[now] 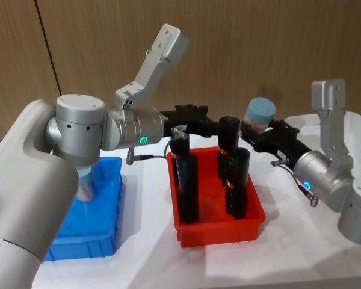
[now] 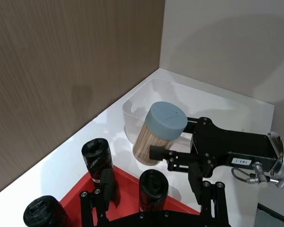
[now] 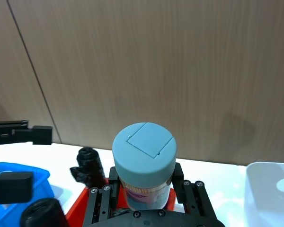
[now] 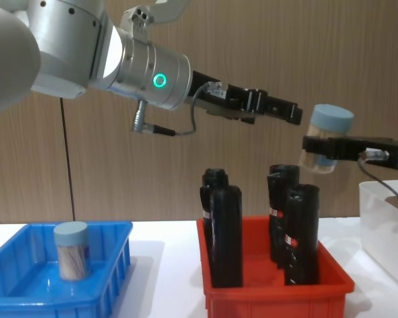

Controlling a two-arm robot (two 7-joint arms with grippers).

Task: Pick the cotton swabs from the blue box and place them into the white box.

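My right gripper point(image 1: 259, 128) is shut on a cotton swab tub point(image 1: 260, 113) with a pale blue-grey lid, held in the air behind the red bin's far right corner. In the chest view the held tub point(image 4: 325, 138) hangs left of the white box point(image 4: 383, 225). From the right wrist, the tub point(image 3: 144, 158) sits upright between the fingers point(image 3: 98, 201). A second cotton swab tub point(image 4: 71, 250) stands in the blue box point(image 4: 26, 295). The left gripper point(image 4: 282, 110) hovers open above the red bin, just left of the held tub and empty. The white box point(image 1: 356, 123) stands at the far right.
A red bin point(image 1: 219, 232) sits mid-table between the blue and white boxes, holding several tall black bottles point(image 1: 188, 186). Their tops reach close under both grippers. The left arm's body point(image 1: 78, 129) hides part of the blue box point(image 1: 102, 232). A wooden wall stands behind the table.
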